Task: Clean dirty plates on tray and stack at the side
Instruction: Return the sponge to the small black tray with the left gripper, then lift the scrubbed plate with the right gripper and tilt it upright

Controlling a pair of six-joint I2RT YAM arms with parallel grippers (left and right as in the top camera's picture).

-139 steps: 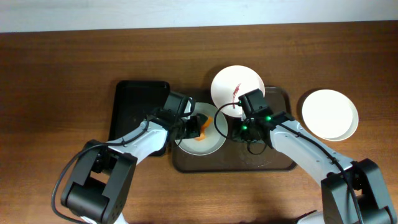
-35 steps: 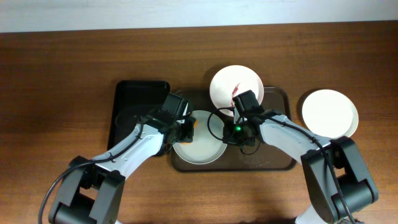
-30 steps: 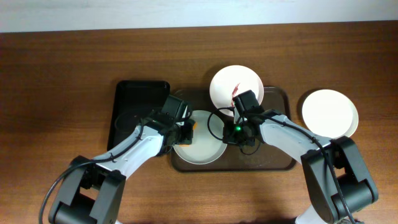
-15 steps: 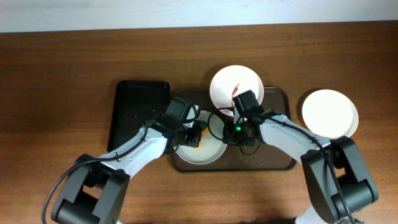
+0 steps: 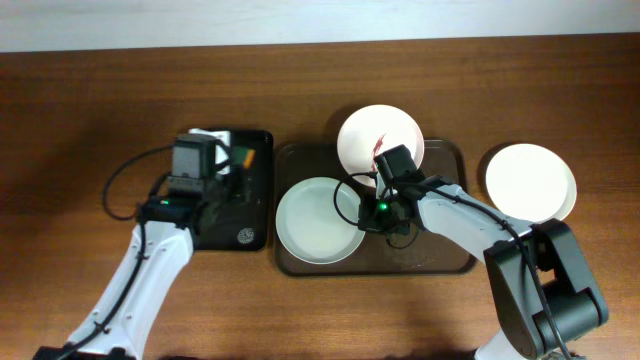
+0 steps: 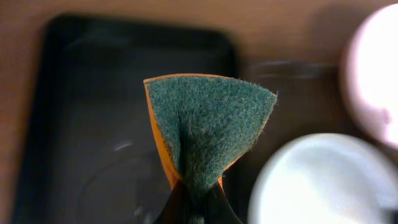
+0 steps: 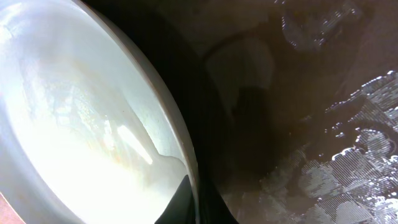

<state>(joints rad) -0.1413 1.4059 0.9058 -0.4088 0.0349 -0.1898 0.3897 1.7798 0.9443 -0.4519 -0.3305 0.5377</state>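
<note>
Green fuzzy sponge (image 6: pixel 208 124); glossy white plate (image 7: pixel 74 124).

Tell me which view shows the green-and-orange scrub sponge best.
Left wrist: the green-faced, orange-backed scrub sponge sits centre frame, folded in the shut left end effector. Overhead: the left arm hides part of it. Right wrist: not shown.

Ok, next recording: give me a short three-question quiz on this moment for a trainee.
1. True or false: the left hand pinches a green-faced sponge.
2. The right hand is shut on: A) the rim of the plain plate on the brown tray; B) a cup; C) a cloth.
3. Short answer: what colour is the mark on the smeared plate?
Key: 1 true; 2 A; 3 red.
</note>
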